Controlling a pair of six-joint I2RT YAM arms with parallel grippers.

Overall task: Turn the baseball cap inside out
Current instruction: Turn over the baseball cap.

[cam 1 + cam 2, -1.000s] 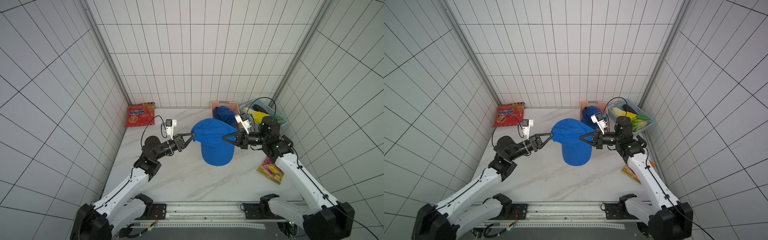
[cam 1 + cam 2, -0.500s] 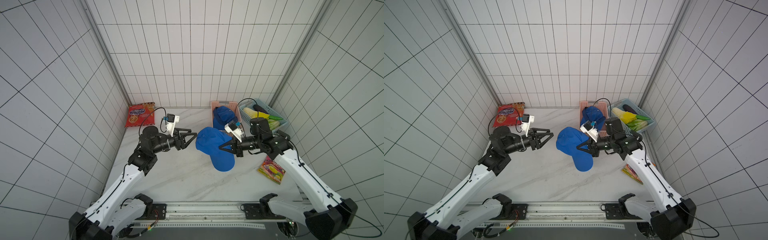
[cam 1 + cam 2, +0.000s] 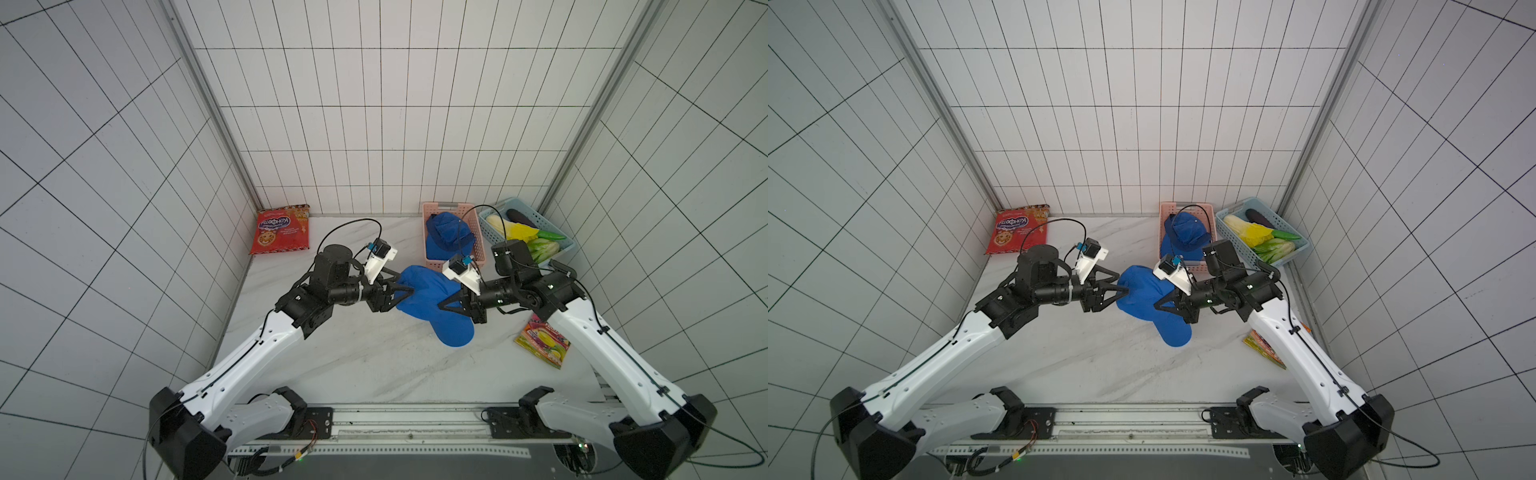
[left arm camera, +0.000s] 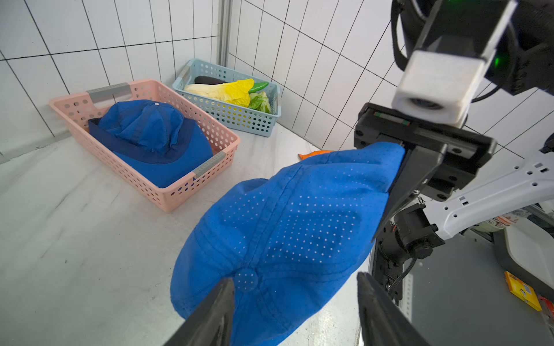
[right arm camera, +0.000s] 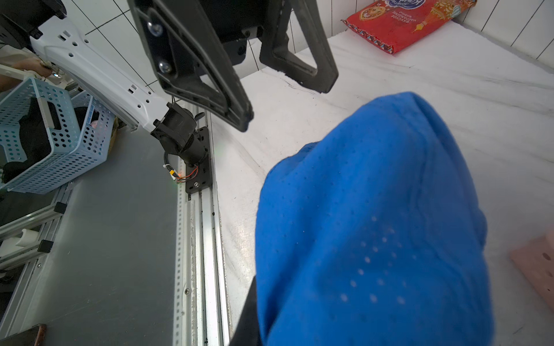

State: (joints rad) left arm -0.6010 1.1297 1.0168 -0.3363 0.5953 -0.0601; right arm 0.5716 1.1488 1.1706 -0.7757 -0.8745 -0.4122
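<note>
Nearest, a yellow-and-pink packet (image 3: 542,347) is seen at 4 o'clock of the baseball cap (image 3: 432,299). The cap is held over the middle of the table (image 3: 353,365), its visor (image 3: 455,334) drooped toward 5 o'clock. Its fabric is pinched from 3 o'clock by the right gripper (image 3: 445,304), jaws clamped tight. From 9 o'clock it is straddled by the left gripper (image 4: 293,278), jaws spread wide. Farther, at 12 o'clock, a second blue cap (image 4: 150,134) is kept in a pink basket (image 4: 168,191); a blue basket (image 4: 239,119) of vegetables (image 4: 227,91) is set at 2 o'clock, a red snack bag (image 3: 280,228) at 10 o'clock.

Right gripper (image 3: 442,306) clamps the blue cap (image 3: 428,286); left gripper (image 3: 401,297) spread.
</note>
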